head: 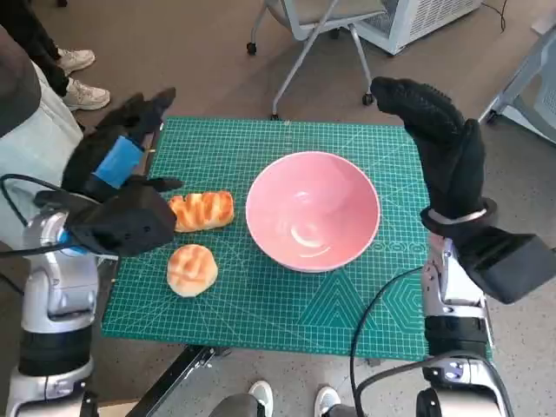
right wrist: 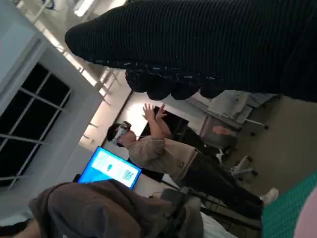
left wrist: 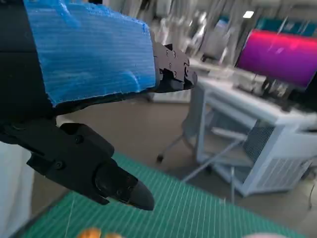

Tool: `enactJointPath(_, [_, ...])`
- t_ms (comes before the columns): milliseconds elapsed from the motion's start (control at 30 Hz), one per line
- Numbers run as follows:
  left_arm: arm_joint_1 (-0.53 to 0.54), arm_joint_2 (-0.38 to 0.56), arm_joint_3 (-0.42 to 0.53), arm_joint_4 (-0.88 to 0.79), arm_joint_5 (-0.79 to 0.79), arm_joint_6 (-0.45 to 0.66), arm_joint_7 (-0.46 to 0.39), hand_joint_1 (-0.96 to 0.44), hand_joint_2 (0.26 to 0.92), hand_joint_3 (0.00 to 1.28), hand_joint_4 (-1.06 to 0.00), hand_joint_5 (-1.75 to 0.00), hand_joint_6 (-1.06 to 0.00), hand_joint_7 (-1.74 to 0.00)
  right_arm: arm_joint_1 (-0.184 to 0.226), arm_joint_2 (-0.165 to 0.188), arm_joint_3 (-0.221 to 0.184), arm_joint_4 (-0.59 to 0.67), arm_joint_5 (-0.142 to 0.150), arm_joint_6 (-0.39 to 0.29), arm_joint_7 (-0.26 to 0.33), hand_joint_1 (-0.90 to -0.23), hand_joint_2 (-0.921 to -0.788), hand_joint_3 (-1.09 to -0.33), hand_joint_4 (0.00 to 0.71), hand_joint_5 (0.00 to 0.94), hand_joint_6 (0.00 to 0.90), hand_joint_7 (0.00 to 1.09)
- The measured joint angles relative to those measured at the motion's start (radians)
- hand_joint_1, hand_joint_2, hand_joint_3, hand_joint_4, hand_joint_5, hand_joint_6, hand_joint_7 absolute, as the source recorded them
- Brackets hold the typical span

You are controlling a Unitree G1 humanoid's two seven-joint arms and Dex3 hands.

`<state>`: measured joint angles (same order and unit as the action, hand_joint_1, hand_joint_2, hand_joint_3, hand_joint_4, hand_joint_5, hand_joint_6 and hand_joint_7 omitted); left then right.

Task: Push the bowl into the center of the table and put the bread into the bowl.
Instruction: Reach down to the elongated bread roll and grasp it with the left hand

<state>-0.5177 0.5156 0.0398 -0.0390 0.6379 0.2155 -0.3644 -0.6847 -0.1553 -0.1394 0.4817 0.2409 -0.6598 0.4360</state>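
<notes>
A pink bowl (head: 313,210) sits empty near the middle of the green cutting mat (head: 261,295); its rim (right wrist: 308,218) shows at the edge of the right wrist view. Left of it lie a striped bread roll (head: 201,210) and a round bun (head: 192,269). My left hand (head: 117,187) hovers above the mat's left edge, fingers spread, holding nothing, next to the striped roll. The same hand's blue-taped back (left wrist: 89,52) shows in the upper left of the left wrist view. My right hand (head: 439,143) is raised above the mat's right edge, fingers spread and empty, right of the bowl.
An office chair (head: 317,26) stands beyond the table's far edge. A person's white shoes (head: 82,78) are at the far left, and feet (head: 291,401) show below the near edge. A person with raised hands (right wrist: 163,153) appears in the right wrist view.
</notes>
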Motion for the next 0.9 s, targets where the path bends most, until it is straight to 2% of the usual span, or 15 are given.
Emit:
enactJointPath(367, [-0.015, 0.0, -0.12, 0.002, 0.037, 0.17, -0.073, -0.12, 0.75, 0.01, -0.13, 0.0, -0.28, -0.01, 0.0, 0.001, -0.002, 0.016, 0.027, 0.0, 0.007, -0.703, -0.921, -0.781, 0.18, 0.004, -0.001, 0.6])
enactJointPath(900, [-0.07, 0.001, -0.201, 0.17, 0.023, 0.181, -0.076, -0.1, 0.76, 0.0, -0.13, 0.0, -0.29, 0.0, 0.0, 0.002, -0.002, 0.035, 0.033, 0.0, 0.017, -0.693, -0.921, -0.783, 0.18, 0.003, -0.001, 0.59])
